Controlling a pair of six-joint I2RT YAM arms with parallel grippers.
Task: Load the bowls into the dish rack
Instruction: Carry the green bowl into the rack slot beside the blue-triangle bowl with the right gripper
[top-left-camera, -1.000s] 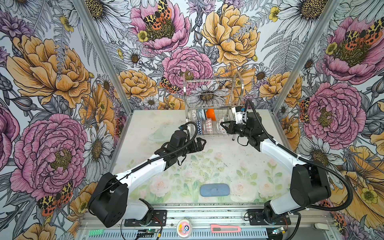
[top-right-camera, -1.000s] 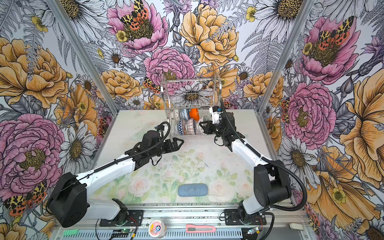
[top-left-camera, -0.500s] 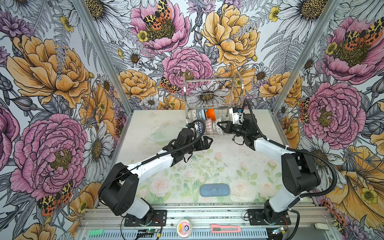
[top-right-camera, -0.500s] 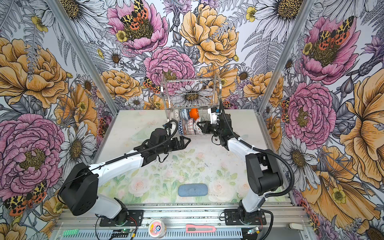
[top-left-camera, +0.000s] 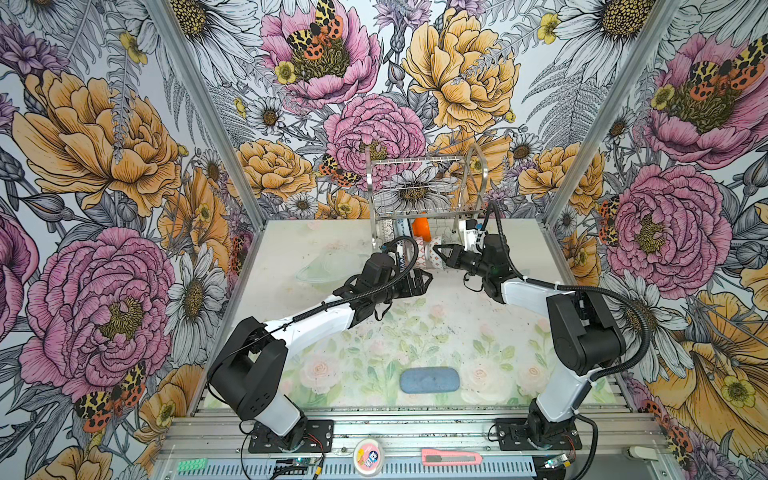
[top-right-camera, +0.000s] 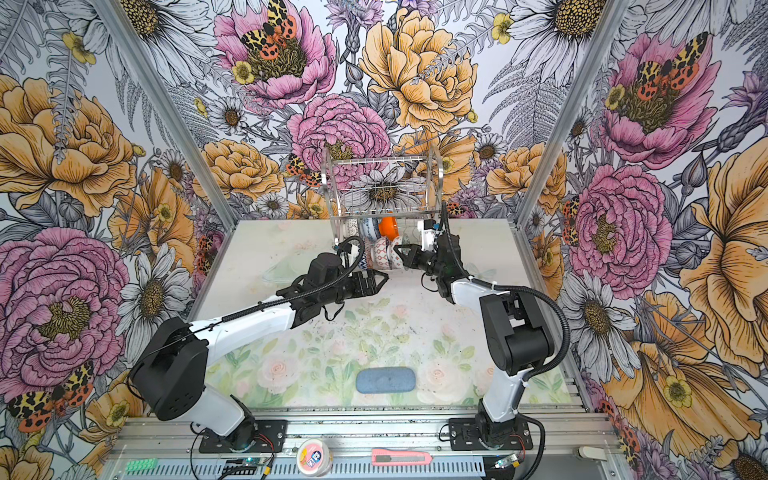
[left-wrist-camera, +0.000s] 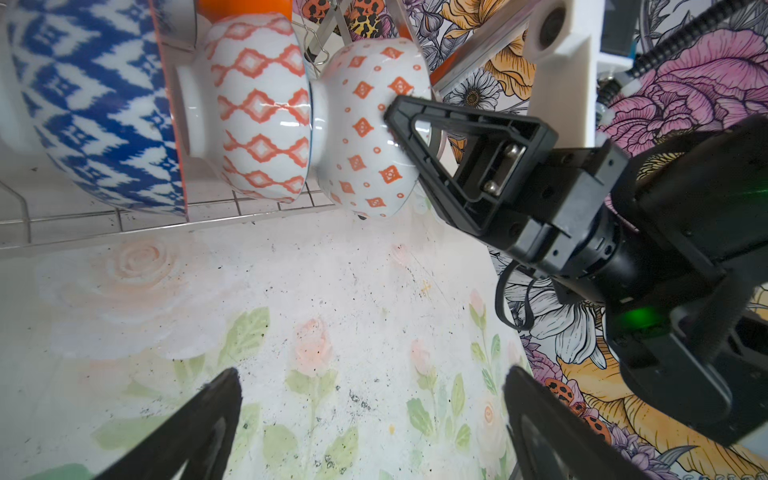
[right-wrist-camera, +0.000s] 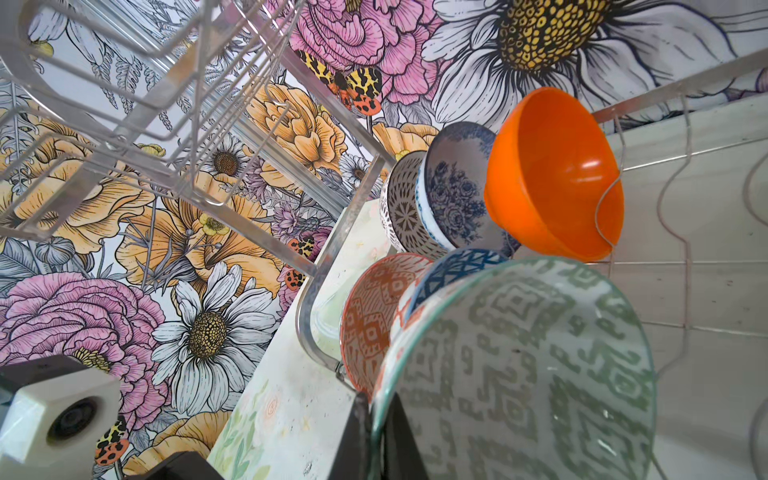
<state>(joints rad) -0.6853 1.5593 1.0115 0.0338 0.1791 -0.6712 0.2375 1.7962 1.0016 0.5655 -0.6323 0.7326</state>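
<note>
the right tool (top-left-camera: 437, 250) is clamped shut on the rim of the small round grey-green patterned bowl (right-wrist-camera: 540, 374), white with orange diamonds outside, holding it on edge at the lower tier of the shiny silver two-tier wire dish rack (top-left-camera: 415, 162). just past the tool's tip stands the orange-and-white geometric bowl (left-wrist-camera: 257, 108), then the dark-blue-and-white patterned bowl (left-wrist-camera: 95, 104); behind them the plain orange bowl (right-wrist-camera: 552, 174), blue floral bowl (right-wrist-camera: 457, 195) and black-and-white lattice bowl (right-wrist-camera: 401, 212) stand on edge. the left tool (left-wrist-camera: 372, 376) hangs with fingers spread wide over the pale floral worktop (top-left-camera: 415, 332), just before the rack, near the right tool.
</note>
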